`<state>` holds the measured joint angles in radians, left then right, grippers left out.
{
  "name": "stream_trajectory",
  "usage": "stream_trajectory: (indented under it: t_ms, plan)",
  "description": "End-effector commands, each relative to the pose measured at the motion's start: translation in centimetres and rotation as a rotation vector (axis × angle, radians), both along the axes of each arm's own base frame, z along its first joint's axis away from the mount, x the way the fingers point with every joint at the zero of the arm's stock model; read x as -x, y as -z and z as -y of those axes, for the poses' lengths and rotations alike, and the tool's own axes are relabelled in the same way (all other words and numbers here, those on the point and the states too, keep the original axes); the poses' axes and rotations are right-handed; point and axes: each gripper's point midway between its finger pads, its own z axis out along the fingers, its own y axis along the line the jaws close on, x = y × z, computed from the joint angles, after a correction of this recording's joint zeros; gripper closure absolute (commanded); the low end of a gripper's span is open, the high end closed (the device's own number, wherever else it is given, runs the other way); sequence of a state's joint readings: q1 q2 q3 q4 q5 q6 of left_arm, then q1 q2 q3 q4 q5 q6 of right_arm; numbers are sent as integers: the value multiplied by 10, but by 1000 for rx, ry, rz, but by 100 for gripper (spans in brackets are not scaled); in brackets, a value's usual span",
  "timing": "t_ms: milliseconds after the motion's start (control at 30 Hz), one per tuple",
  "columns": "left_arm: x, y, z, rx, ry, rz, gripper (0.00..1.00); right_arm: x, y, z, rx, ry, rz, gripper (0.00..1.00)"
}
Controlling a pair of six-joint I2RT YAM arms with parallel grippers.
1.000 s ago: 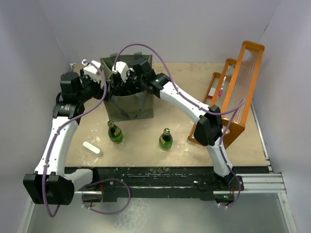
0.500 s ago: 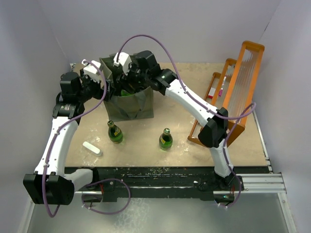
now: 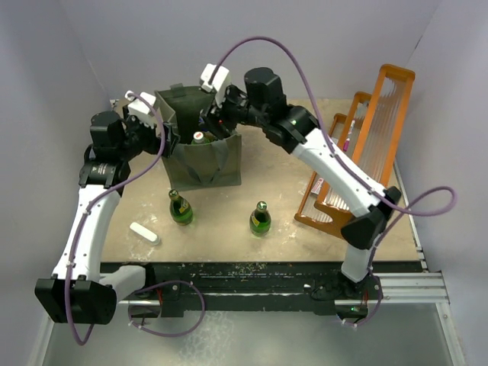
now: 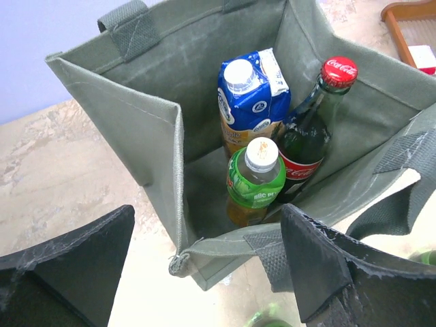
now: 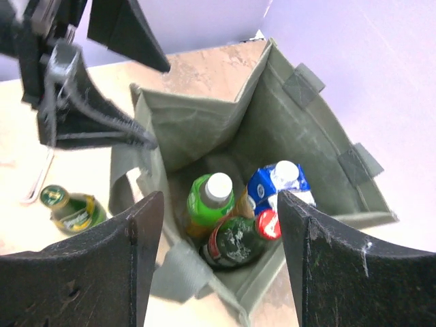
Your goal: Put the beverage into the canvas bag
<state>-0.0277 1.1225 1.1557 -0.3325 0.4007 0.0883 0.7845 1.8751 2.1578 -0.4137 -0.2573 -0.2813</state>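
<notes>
Left of centre, toward the far side of the beige table (image 3: 290,194), stands the dark olive-green boxy canvas bag (image 3: 206,164) (image 4: 136,129) (image 5: 272,129). It is upright with its mouth open, and short loop handles are sewn at the rim.

Three drinks stand upright inside, crowded together at one end of the bag. A green-labelled plastic bottle (image 4: 253,184) (image 5: 208,197) with a white cap touches a dark glass cola bottle (image 4: 310,136) (image 5: 238,242) with a red cap. A blue carton (image 4: 248,92) (image 5: 279,180) with a white screw cap stands just beside both, against the bag's wall.

The left gripper (image 3: 162,131) (image 4: 208,211) sits at the bag's left rim. Its fingers are spread wide with a corner seam of the bag between them, and nothing is clamped. Whether either finger touches the fabric cannot be told.

The right gripper (image 3: 217,114) (image 5: 218,197) hangs above the bag's mouth, with its fingers released, apart and empty. In its wrist view the three drinks appear below, between the two fingers.

Outside the bag, two green glass bottles with gold-foil necks stand upright on the table in front of it, one to the left (image 3: 181,208) and one to the right (image 3: 260,219), well apart. A white oblong object (image 3: 143,232) lies near the table's front-left edge. An orange wooden rack (image 3: 381,130) stands at the table's right side, apart from the bag.
</notes>
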Motion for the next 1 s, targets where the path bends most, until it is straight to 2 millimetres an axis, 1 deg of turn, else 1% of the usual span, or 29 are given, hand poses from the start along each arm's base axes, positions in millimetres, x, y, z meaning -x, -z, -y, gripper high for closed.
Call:
stream_trajectory:
  t_ms: [0,33,67,100,233,300,367,400,467,567,633,700,800,900,967]
  plan:
    - [10,-48,-1,-9,6,122,9,28,-31,24,-57,-19,38,30]
    - [12,-52,-3,-15,1,131,9,32,-26,29,-50,-13,27,30]
    - [15,-56,-4,-27,0,146,8,37,-32,35,-62,-6,37,30]
    - [18,-58,-5,-38,0,156,8,39,-25,40,-54,4,24,30]
    - [37,-69,-9,-102,14,199,6,47,-9,64,-51,57,-3,30]
    - [48,-67,-16,-137,8,194,4,49,-3,79,-68,80,-7,29]
    - [59,-64,-21,-177,5,188,2,44,2,98,-88,108,-28,29]
    - [66,-61,-21,-196,22,181,2,44,-1,107,-108,111,-32,29]
    - [82,-50,-16,-239,82,146,1,41,1,122,-120,137,-35,29]
    - [108,-28,-5,-284,206,87,1,43,11,137,-94,170,-4,29]
    - [126,-13,3,-301,295,49,1,44,10,140,-91,167,33,29]
    - [138,2,6,-316,343,8,1,47,12,142,-92,159,34,28]
    - [145,26,6,-331,381,-66,3,46,9,146,-100,169,41,28]
    - [145,52,4,-345,408,-141,5,43,6,151,-117,183,43,27]
    - [143,70,1,-357,418,-184,6,40,5,155,-132,195,37,23]
